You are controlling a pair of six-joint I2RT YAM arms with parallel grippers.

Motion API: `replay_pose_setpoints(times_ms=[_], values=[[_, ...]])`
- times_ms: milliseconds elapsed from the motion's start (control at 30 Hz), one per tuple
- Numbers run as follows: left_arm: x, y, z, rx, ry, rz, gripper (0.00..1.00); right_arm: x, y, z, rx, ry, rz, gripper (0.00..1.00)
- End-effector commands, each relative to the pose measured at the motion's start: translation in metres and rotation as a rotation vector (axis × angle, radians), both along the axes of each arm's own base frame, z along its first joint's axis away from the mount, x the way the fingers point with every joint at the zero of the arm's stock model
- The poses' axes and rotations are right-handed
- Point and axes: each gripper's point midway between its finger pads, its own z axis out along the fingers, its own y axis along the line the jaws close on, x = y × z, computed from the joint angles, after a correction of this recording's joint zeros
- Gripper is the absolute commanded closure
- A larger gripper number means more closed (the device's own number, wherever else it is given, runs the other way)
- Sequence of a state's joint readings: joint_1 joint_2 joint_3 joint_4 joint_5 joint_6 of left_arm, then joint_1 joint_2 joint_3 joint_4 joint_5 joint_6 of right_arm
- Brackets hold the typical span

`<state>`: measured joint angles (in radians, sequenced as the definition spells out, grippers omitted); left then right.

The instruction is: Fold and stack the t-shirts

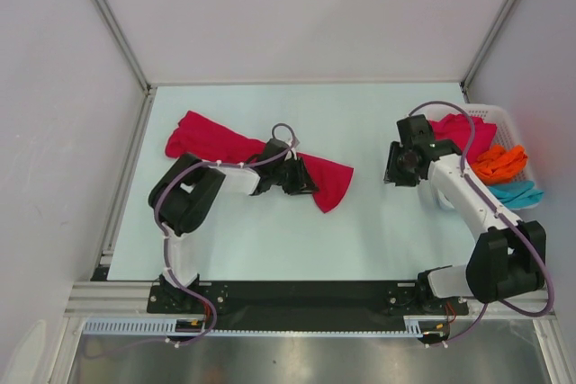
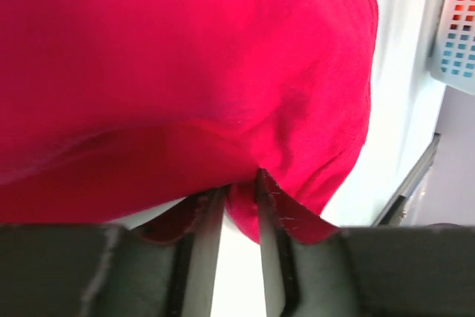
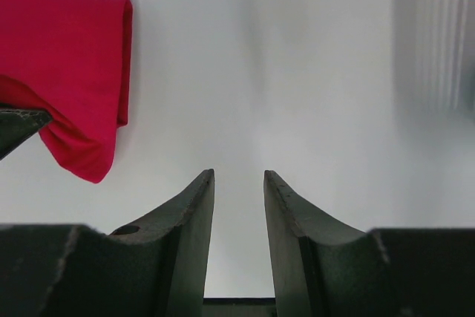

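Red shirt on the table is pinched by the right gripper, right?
No, the left gripper pinches the red shirt on the table. The left wrist view shows it. The right gripper is empty.

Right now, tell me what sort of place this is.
Probably a robot test bench: two arms bolted to a pale table, blank white panels around it, a red shirt laid out, a basket of more.

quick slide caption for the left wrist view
Left gripper pinching an edge of the crimson t-shirt over the pale table, white basket at right
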<state>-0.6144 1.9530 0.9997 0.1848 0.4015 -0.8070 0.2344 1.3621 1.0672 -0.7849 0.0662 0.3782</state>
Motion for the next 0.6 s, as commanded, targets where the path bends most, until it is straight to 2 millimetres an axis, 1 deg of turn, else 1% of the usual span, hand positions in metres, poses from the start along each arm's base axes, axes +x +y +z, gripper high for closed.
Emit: replay_pose_setpoints(times_ms=[0, 100, 133, 200, 267, 333, 367, 400, 433, 467, 500, 533, 567], values=[[-0.056, 0.036, -0.08, 0.205, 0.214, -0.014, 0.76, 0.006, -0.003, 0.034, 0.005, -0.076, 0.014, 0.61], [-0.052, 0.033, -0.081, 0.199, 0.214, -0.011, 0.83, 0.006, 0.001, 0.049, 0.029, -0.094, 0.025, 0.61], [-0.049, 0.031, -0.081, 0.199, 0.211, -0.007, 0.9, 0.005, 0.002, 0.053, 0.036, -0.102, 0.029, 0.61], [-0.047, 0.029, -0.083, 0.199, 0.22, -0.006, 1.0, 0.002, 0.004, 0.066, 0.054, -0.132, 0.035, 0.61], [-0.044, 0.025, -0.081, 0.192, 0.217, -0.011, 1.0, 0.001, 0.004, 0.072, 0.059, -0.152, 0.039, 0.61], [-0.045, 0.027, -0.078, 0.199, 0.212, -0.011, 1.0, -0.003, 0.004, 0.074, 0.061, -0.156, 0.041, 0.6], [-0.047, 0.029, -0.078, 0.203, 0.212, -0.01, 1.0, -0.005, 0.004, 0.071, 0.061, -0.148, 0.044, 0.6], [-0.047, 0.03, -0.07, 0.197, 0.197, -0.009, 1.0, -0.006, 0.004, 0.069, 0.062, -0.143, 0.043, 0.6], [-0.056, 0.037, -0.072, 0.208, 0.21, -0.009, 1.0, -0.006, 0.004, 0.066, 0.062, -0.135, 0.044, 0.6], [-0.061, 0.039, -0.069, 0.204, 0.211, -0.011, 1.0, -0.006, 0.004, 0.063, 0.062, -0.129, 0.047, 0.6], [-0.064, 0.04, -0.056, 0.183, 0.197, -0.012, 1.0, -0.006, 0.004, 0.061, 0.062, -0.127, 0.047, 0.6], [-0.081, 0.05, -0.061, 0.195, 0.225, -0.014, 1.0, -0.006, 0.009, 0.06, 0.082, -0.123, 0.06, 0.6], [-0.089, 0.053, -0.058, 0.184, 0.233, -0.017, 1.0, -0.004, 0.01, 0.058, 0.086, -0.118, 0.064, 0.6]])
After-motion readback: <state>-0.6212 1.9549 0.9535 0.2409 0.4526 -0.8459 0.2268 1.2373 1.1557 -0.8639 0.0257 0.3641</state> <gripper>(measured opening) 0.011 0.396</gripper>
